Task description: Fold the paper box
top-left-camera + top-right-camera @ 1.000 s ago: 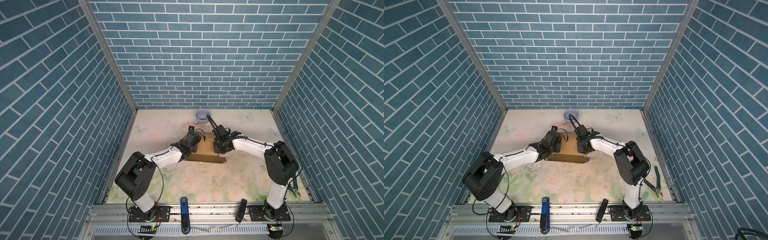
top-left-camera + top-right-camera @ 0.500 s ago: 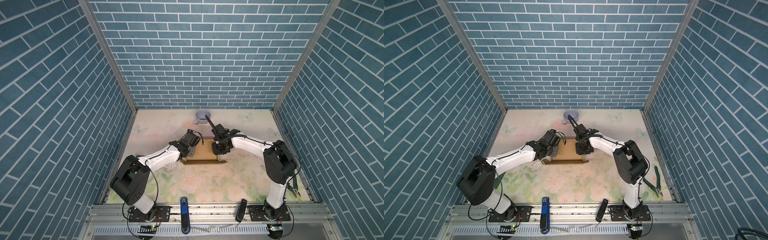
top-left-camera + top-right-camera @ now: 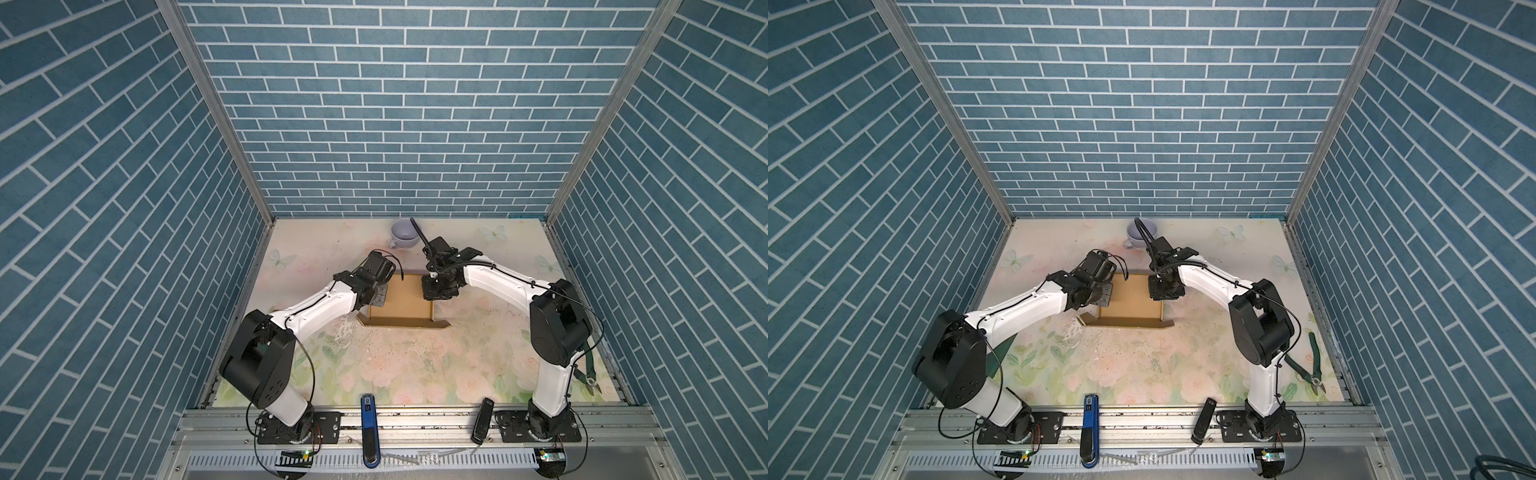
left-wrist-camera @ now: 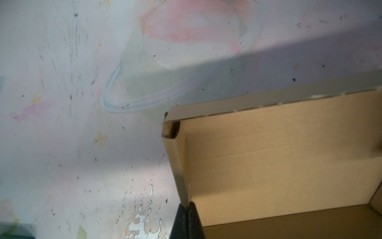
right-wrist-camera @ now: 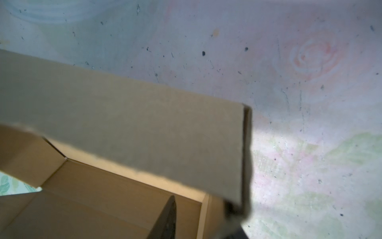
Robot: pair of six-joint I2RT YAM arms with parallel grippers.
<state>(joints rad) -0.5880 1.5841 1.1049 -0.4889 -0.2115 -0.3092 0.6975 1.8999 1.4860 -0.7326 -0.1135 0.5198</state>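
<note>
The brown paper box [image 3: 401, 299] [image 3: 1130, 300] lies open-topped on the floral table in both top views. Its front wall [image 3: 402, 322] leans outward, with small ears splayed at both ends. My left gripper [image 3: 380, 296] [image 4: 187, 207] is shut on the box's left side wall, pinching its top edge. My right gripper [image 3: 438, 291] [image 5: 201, 201] straddles the right side wall. One finger [image 5: 166, 217] is inside the box, clear of the wall, and the other is outside.
A lilac cup [image 3: 404, 239] stands at the back, just behind the right wrist. Green-handled pliers [image 3: 1312, 365] lie at the right edge. A dark green board [image 3: 1000, 353] shows under the left arm. A blue tool [image 3: 368, 424] and a black one [image 3: 482, 419] rest on the front rail.
The box has come down from a raised tilt to lie flatter on the table. The left arm has shifted slightly to the left. The right jaws have widened.
</note>
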